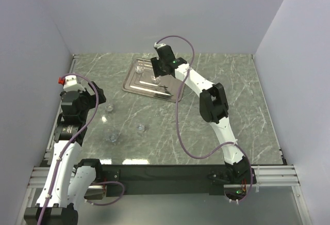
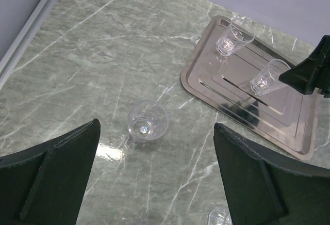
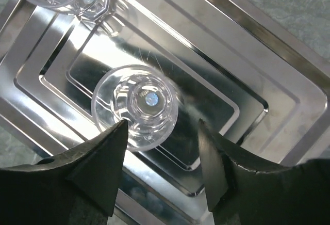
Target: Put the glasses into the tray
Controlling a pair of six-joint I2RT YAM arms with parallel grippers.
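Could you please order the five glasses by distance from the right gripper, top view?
1. Centre tray glass, below the right gripper.
2. Back-left tray glass.
3-4. Left table glass and middle table glass: too close to call.
5. Front-left glass.

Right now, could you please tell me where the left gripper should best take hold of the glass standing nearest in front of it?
Grip the glass by its round wall just below the rim, one finger on each side, coming down from above. It looks upright, mouth up, with bare table around it, and the open left gripper frames it.
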